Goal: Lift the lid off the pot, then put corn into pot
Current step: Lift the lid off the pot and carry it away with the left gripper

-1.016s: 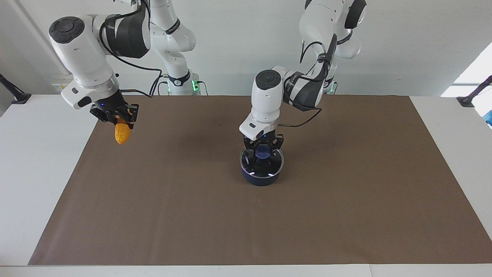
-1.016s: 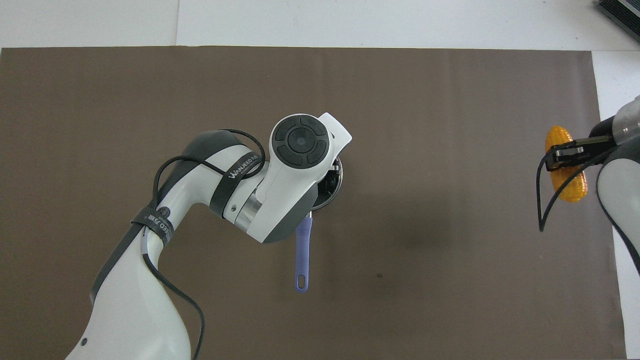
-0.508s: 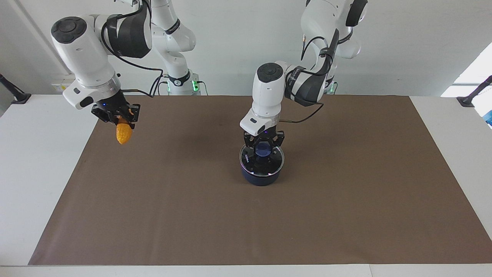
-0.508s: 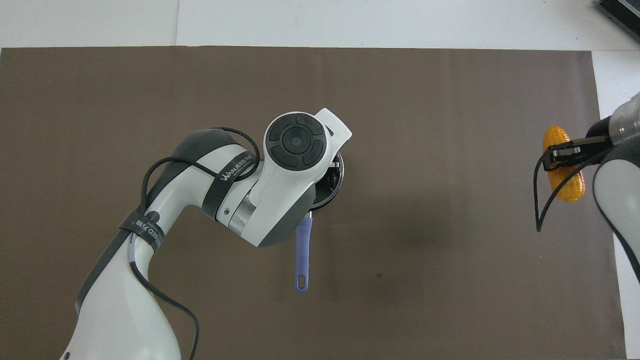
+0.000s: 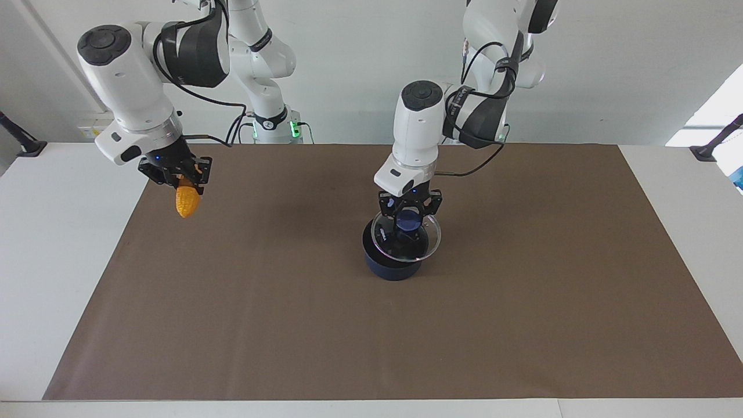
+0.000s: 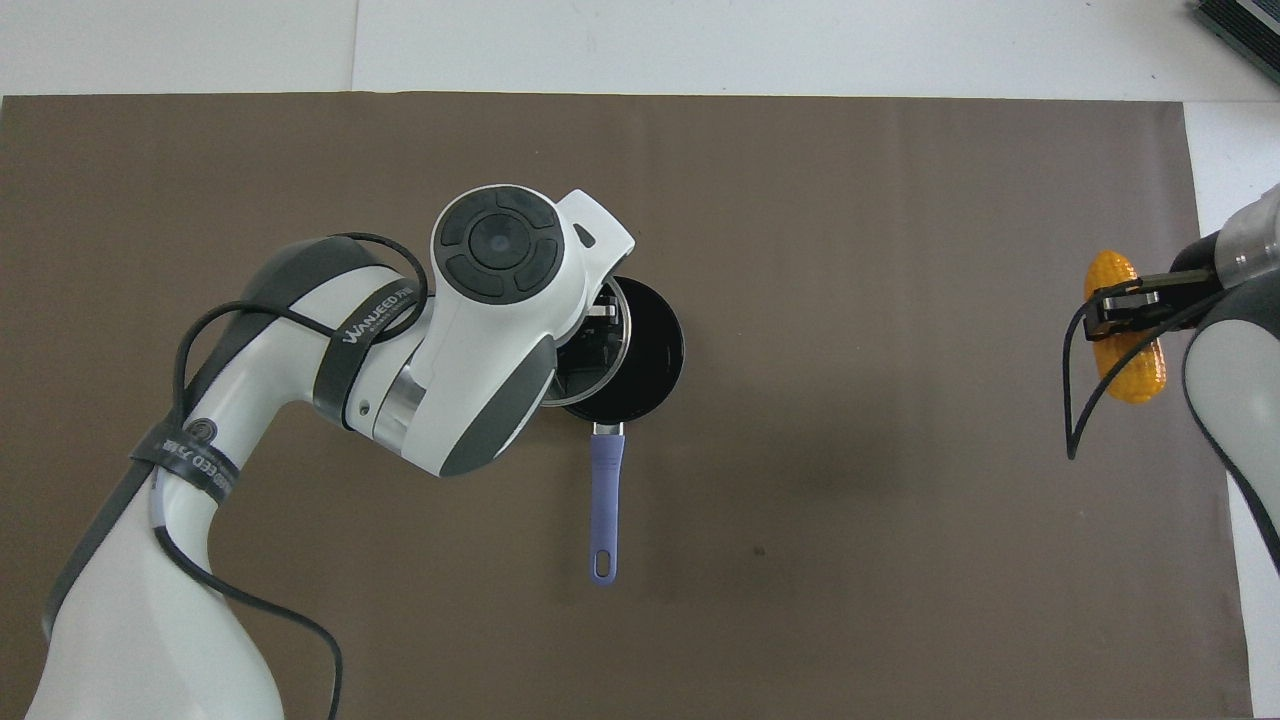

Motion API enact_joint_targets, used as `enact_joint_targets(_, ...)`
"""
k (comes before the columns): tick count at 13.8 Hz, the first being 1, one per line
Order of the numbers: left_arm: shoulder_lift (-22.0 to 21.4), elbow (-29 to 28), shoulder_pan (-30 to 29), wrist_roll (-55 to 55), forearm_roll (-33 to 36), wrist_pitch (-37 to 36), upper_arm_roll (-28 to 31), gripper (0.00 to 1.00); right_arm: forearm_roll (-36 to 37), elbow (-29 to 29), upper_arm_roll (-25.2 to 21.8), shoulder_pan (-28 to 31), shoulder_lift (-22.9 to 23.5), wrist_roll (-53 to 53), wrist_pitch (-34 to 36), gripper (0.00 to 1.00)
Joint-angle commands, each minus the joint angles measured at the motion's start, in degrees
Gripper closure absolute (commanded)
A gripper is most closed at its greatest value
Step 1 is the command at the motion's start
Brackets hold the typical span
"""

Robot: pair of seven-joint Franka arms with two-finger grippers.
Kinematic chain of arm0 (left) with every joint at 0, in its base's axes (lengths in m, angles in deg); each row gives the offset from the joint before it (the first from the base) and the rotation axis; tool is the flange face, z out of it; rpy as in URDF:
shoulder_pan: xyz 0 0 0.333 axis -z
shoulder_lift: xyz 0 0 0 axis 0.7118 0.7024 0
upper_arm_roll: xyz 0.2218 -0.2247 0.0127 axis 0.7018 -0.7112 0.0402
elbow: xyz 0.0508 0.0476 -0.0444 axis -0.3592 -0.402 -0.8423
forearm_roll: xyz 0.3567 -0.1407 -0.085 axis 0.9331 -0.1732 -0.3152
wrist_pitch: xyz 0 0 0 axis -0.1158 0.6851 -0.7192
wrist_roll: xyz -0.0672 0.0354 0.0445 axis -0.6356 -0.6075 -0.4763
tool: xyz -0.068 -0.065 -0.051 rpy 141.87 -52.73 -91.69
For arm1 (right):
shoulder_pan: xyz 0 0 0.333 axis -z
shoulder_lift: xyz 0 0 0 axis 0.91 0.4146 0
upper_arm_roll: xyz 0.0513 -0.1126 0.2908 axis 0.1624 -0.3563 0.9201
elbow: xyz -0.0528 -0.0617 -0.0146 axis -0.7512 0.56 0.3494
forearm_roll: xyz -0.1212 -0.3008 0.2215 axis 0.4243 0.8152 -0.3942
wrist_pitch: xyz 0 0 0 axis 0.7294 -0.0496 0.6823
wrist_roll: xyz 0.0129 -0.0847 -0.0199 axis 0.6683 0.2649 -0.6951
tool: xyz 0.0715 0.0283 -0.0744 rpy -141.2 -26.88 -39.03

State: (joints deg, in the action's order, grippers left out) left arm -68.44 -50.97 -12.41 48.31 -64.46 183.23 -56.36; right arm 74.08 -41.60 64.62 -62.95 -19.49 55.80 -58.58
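Note:
The pot (image 5: 390,268) stands mid-mat, its black inside (image 6: 652,345) partly uncovered and its blue handle (image 6: 606,500) pointing toward the robots. My left gripper (image 5: 410,216) is shut on the blue knob (image 5: 410,221) of the lid (image 5: 419,247). It holds the lid just above the pot, shifted toward the left arm's end. In the overhead view the left wrist hides most of the lid (image 6: 592,377). My right gripper (image 5: 177,174) is shut on the corn (image 5: 187,202), held in the air over the mat's edge at the right arm's end; the gripper (image 6: 1122,308) and corn (image 6: 1132,372) also show in the overhead view.
A brown mat (image 5: 522,325) covers most of the white table (image 5: 52,261). Black stands sit at the table's corners nearest the robots (image 5: 709,150) (image 5: 23,145). A dark object (image 6: 1240,25) lies at the corner farthest from the robots at the right arm's end.
My left gripper has lifted the lid off the pot and carried it toward the left arm's end, uncovering part of the pot. The right gripper with the corn has barely moved.

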Motion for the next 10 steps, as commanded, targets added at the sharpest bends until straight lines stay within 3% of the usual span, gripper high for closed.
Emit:
enact_joint_targets(1, -2.03, -3.20, -5.70, 6.66, 1.13, 2.51, -0.48, 1.00, -0.28, -0.75, 0.22, -3.94, 0.04, 6.42, -2.19, 1.00)
enact_joint_targets(6, -2.99, -10.12, -20.10, 28.51, 0.16, 11.73, -0.74, 1.00, -0.54, 1.35, 0.30, -15.71, 5.04, 23.02, -8.16, 1.00)
enact_joint_targets(10, -1.25, -10.67, -30.13, 46.65, -2.39, 14.02, -0.65, 1.00, -1.58, 8.90, 0.30, -23.11, 12.77, 37.18, -10.36, 1.00)
